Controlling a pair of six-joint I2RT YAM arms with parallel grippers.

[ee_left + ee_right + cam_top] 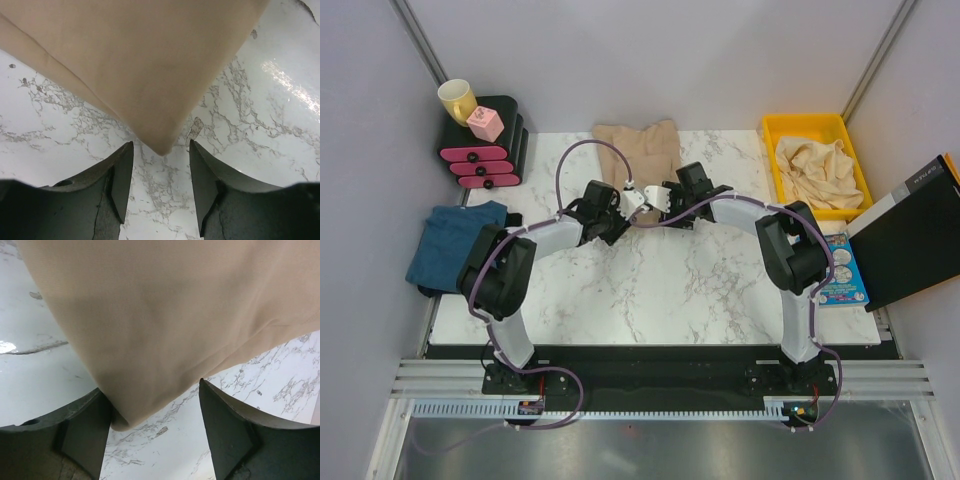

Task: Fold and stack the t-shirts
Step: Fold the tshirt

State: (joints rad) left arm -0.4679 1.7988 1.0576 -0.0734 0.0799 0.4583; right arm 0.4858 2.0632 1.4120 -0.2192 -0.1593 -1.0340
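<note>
Tan t-shirt (638, 150) partly hidden by left end effector (161, 150) and right end effector (152, 387), both spread apart

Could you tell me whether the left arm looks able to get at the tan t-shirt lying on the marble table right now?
Probably yes. The left gripper is open, and the tan t-shirt has its near corner just reaching between the jaws. Only bare marble table shows around it, with nothing blocking.
</note>
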